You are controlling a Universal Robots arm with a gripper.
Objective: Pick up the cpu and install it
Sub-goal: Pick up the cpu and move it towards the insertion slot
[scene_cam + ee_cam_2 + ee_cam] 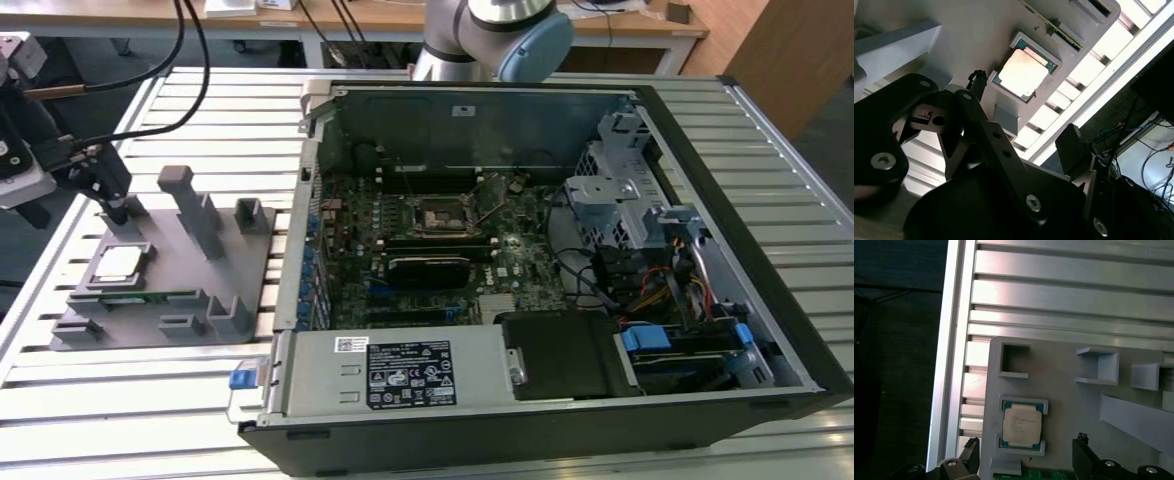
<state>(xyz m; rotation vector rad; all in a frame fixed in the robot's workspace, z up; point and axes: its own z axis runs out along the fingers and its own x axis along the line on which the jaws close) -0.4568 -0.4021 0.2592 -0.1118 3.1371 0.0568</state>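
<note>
While its two fingers (1080,450) stand apart w/ nothing btwn them, the claw (1026,447) hangs over a grey holder (1064,405) and grips nothing. Just under that gap the cpu (1022,426) lies flat, silver top up, in a framed pocket of the holder, untouched. A thin green memory stick (1029,474) lies in the holder right beside the cpu pocket. Other pockets and upright posts of the holder are nr the cpu.

In the exterior view the holder sits on the slatted metal worktop (240,120), nr the worktop's edge at the exterior view's left, approx midway along it. An open PC case (767,220) lies on its side from the worktop's middle towards the edge at the exterior view's right. The board inside faces up, and its black socket (441,215) is well apart from the cpu. At the worktop's far edge, behind the case, stands the arm's base (487,30).
</note>
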